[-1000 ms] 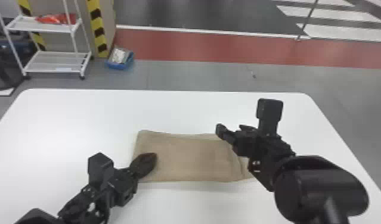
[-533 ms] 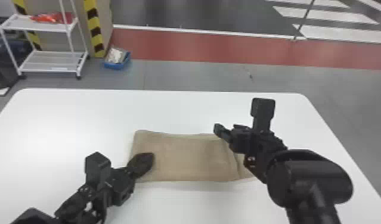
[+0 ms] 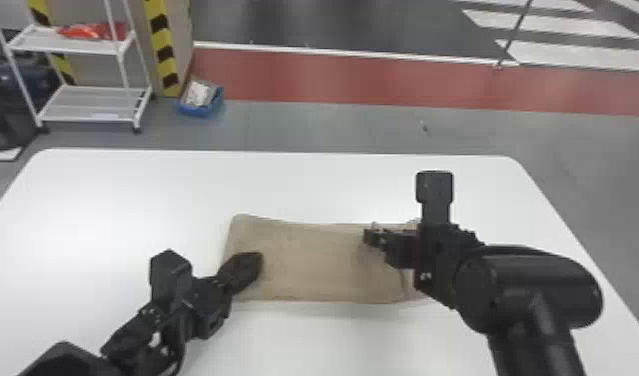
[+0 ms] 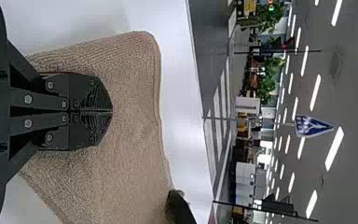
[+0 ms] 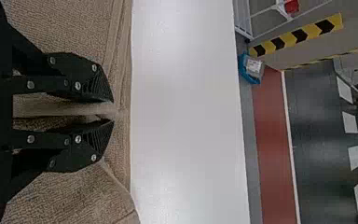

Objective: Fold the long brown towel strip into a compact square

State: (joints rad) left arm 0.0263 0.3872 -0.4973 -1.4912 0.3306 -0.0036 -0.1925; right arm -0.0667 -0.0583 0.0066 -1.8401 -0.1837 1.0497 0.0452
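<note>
Brown terry towel strip (image 3: 313, 270): use clenched L grpr (image 4: 111, 112) as anchor; R grpr (image 5: 113, 111), fingers slightly apart, shd pinch layers evenly b4 lifting.

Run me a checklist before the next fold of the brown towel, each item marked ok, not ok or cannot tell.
1. Towel on the table: ok
2. Left gripper at the towel's left end: ok
3. Right gripper at the towel's right part, fingers apart: ok
4. Towel firmly pinched by right gripper: cannot tell
5. Towel in a compact square: not ok, oblong
</note>
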